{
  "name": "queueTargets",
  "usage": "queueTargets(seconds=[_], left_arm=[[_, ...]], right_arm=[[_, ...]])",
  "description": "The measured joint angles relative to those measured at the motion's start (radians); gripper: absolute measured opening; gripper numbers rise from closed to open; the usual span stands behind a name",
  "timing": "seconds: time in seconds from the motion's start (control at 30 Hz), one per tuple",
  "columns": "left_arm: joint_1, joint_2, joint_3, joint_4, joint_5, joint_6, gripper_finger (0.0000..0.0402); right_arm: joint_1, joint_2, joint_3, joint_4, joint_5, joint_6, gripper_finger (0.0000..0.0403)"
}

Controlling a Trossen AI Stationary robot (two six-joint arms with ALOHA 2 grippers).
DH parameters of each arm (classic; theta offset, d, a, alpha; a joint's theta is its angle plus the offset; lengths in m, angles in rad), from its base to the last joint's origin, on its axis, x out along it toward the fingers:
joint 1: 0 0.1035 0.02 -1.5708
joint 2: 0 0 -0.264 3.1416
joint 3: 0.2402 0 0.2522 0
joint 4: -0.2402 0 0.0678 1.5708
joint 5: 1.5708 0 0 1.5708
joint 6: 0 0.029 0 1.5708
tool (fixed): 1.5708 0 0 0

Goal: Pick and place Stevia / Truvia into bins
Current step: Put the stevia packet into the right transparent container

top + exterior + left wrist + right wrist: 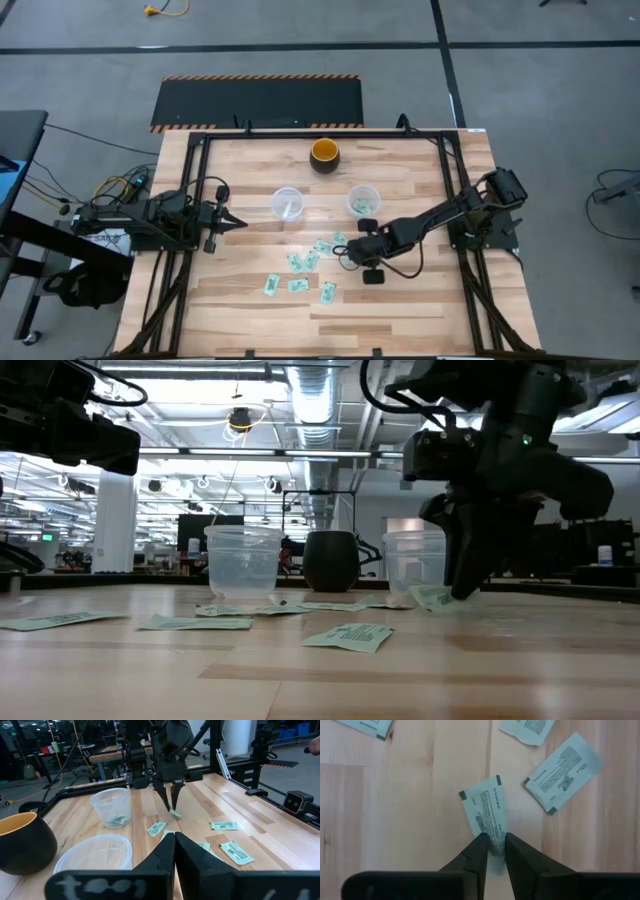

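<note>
Grey concrete floor (90, 60), hazard-striped black mat (258, 102); exposed ceiling ducts (310, 400).

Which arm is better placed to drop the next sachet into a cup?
The right. Its gripper is shut on a sachet near the right cup. The left gripper waits shut and empty at the table's left side.

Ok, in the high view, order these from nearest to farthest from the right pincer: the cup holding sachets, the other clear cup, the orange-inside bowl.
From the right pincer, shut on a sachet:
1. Cup holding sachets, just beyond it toward the table's far side.
2. Other clear cup, farther toward the left arm's side.
3. Orange-inside bowl, near the far edge.
</note>
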Motion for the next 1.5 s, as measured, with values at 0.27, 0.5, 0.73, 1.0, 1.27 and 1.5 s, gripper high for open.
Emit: queueTargets(seconds=[0.27,0.5,0.73,1.0,1.27,1.5], left_arm=[[0.000,0.000,0.000,0.000,0.000,0.000,0.0000],[0.000,0.000,0.000,0.000,0.000,0.000,0.0000],[0.000,0.000,0.000,0.000,0.000,0.000,0.0000],[0.000,0.000,0.000,0.000,0.000,0.000,0.0000],[0.000,0.000,0.000,0.000,0.000,0.000,0.0000],[0.000,0.000,0.000,0.000,0.000,0.000,0.0000]], right_arm=[[-0.003,-0.002,0.096,-0.175,0.001,-0.034,0.0025],[-0.033,-0.003,0.199,-0.344,0.006,-0.072,0.0009],[-0.095,-0.004,0.310,-0.509,0.017,-0.122,0.0015],[-0.194,-0.005,0.441,-0.677,0.058,-0.180,0.0010],[-0.310,-0.005,0.518,-0.723,0.086,-0.233,0.0015],[-0.398,-0.005,0.517,-0.747,0.085,-0.237,0.0013]])
